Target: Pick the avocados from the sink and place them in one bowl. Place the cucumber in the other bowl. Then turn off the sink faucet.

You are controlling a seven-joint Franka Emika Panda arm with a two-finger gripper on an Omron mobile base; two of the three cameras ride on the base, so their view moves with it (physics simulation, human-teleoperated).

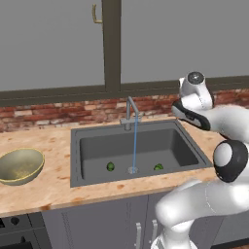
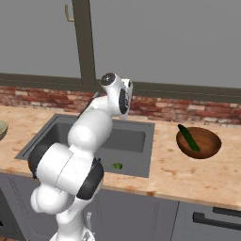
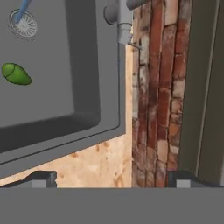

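Your hand (image 3: 111, 179) stood wide open with nothing between its two dark tips, looking down over the back right corner of the sink (image 1: 97, 170), where the grey rim met the wooden counter (image 1: 44, 189) and the red brick wall (image 1: 58, 112). Both avocados (image 1: 111, 167) lay on the sink floor, one to the left of the round drain (image 1: 132, 170) and the other (image 1: 158, 167) to its right (well apart from each other). You could see the sink faucet (image 1: 130, 114) at the back rim with a thin blue stream of water (image 1: 134, 146) falling onto the drain. On the counter left of the sink sat the olive-yellow bowl (image 1: 19, 166), nothing inside it. The cucumber (image 2: 188, 137) leaned tilted inside the dark brown bowl (image 2: 198, 142), on the counter right of the sink.
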